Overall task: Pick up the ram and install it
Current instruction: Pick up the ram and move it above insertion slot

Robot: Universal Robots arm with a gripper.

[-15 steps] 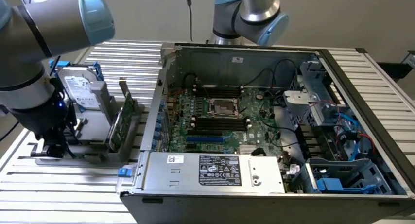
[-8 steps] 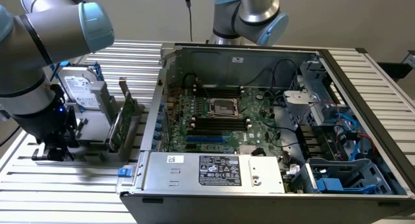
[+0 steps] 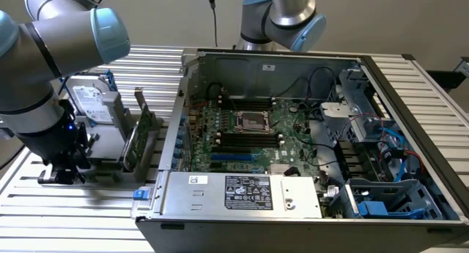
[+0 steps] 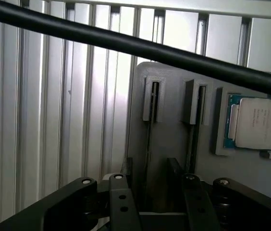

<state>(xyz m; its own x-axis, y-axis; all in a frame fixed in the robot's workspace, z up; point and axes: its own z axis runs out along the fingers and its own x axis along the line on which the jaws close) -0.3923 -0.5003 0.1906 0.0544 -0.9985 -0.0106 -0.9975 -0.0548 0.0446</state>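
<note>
Jaws spread wide, holding nothing, low over desk (image 3: 73, 220) at gray holder (image 4: 171, 139). Ram (image 3: 136, 144) stands on edge in it, just beside PC case (image 3: 278, 72). Light, stiff, fragile: I'd pinch the top edge, avoid chips.

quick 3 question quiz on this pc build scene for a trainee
1. True or false: the ram is already seated on the motherboard.
2. The claw is: A open, B shut on the ram, C shut on nothing.
3. Fill in: the square silver part in the grey holder, wrist view, is the ___ chip.
Key: 1 false, it stands upright outside the computer case; 2 A; 3 processor.
</note>
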